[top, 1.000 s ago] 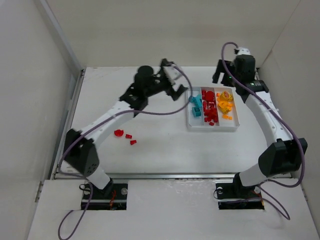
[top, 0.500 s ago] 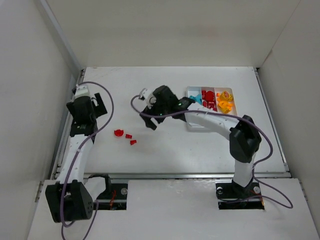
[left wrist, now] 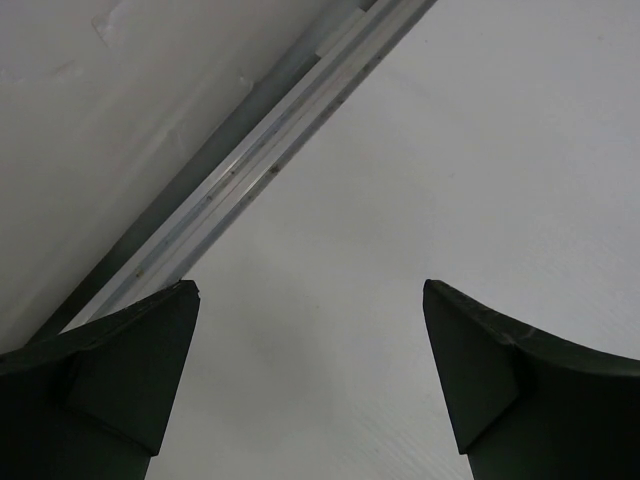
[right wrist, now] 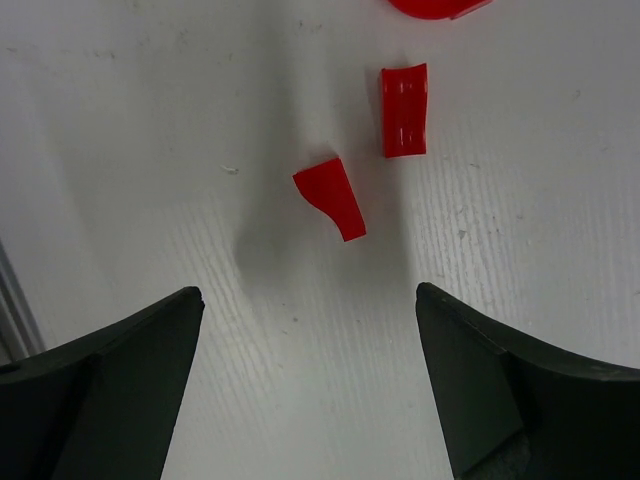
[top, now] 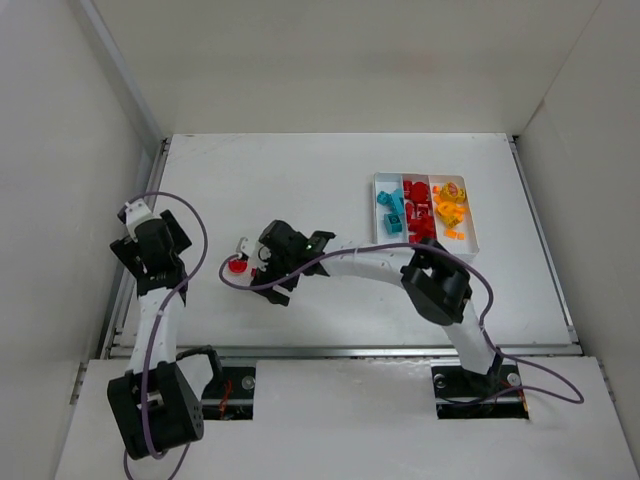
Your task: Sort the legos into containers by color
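Three red legos lie loose on the table. In the right wrist view a wedge-shaped one (right wrist: 330, 198) and a small ribbed one (right wrist: 404, 110) lie just ahead of my open, empty right gripper (right wrist: 310, 290), with a round one (right wrist: 435, 5) at the top edge. In the top view the round one (top: 237, 266) and part of a small one show, beside the right gripper (top: 262, 270). The white tray (top: 380, 245) holds teal legos (top: 390, 210) in its left compartment, red ones (top: 417, 215) in the middle and orange-yellow ones (top: 450, 205) on the right. My left gripper (top: 150, 238) is open and empty, far left (left wrist: 310, 285).
A metal rail (left wrist: 250, 160) runs along the table's left edge, close to the left gripper, with the enclosure wall behind it. The right arm (top: 350, 262) stretches across the table's near middle. Purple cables hang from both arms.
The right gripper has moved left and nearer, from beside the tray to over the loose red legos. The left arm has drawn back along the left edge. No lego has moved.
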Tool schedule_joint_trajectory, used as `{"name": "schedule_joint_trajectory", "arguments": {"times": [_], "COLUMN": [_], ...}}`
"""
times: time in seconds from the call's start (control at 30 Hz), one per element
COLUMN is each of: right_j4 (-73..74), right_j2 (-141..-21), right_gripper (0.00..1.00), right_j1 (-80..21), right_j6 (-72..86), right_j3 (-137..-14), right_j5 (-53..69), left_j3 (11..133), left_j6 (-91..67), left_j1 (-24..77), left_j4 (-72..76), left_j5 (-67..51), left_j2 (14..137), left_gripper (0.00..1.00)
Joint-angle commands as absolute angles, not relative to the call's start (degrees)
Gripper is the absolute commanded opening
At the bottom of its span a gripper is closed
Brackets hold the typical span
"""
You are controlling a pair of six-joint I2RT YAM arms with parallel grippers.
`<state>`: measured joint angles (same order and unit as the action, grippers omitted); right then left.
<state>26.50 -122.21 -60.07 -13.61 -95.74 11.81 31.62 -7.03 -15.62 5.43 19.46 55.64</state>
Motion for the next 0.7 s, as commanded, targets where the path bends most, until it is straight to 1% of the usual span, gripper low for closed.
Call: {"name": "schedule_joint_trajectory", "arguments": {"times": [0.0, 0.03, 0.13, 0.27, 0.47, 0.57, 0.6, 0.67], "right_j4": [24.26, 23.56, 21.98, 21.45, 20.3, 21.44, 21.45, 20.92], "right_j2": [-123.56, -124.27, -126.2, -127.7, -130.33, -131.4, -131.92, -131.92], "right_gripper": [0.92, 0.88, 0.87, 0.8, 0.79, 0.67, 0.58, 0.48], "right_j1": [-61.61, -61.61, -62.75, -62.75, -62.75, -62.75, -63.28, -63.28], "right_j6": [-14.41, -14.41, -13.1, -12.57, -12.04, -12.04, -12.04, -12.04], "right_j3": [-98.7, -99.22, -99.76, -100.46, -102.12, -104.06, -104.06, -103.45], "right_j5": [6.6, 5.9, 3.88, 3.34, 4.91, 6.41, 6.42, 6.42], "left_j3": [29.89, 29.88, 28.56, 27.51, 26.46, 25.93, 25.93, 25.93], "left_j6": [-5.71, -5.19, -5.19, -5.19, -5.71, -5.71, -5.71, -5.71], "left_j1": [-14.24, -14.24, -13.71, -12.39, -11.25, -10.73, -10.72, -10.72], "left_j4": [13.26, 13.27, 14.5, 14.5, 15.03, 15.03, 15.03, 15.03], "left_j5": [21.44, 22.32, 23.64, 25.22, 26.37, 26.37, 26.37, 26.37], "left_j2": [53.36, 53.35, 52.04, 51.42, 49.58, 49.57, 49.05, 49.04], "left_gripper": [0.93, 0.93, 0.94, 0.95, 0.96, 0.96, 0.96, 0.96]}}
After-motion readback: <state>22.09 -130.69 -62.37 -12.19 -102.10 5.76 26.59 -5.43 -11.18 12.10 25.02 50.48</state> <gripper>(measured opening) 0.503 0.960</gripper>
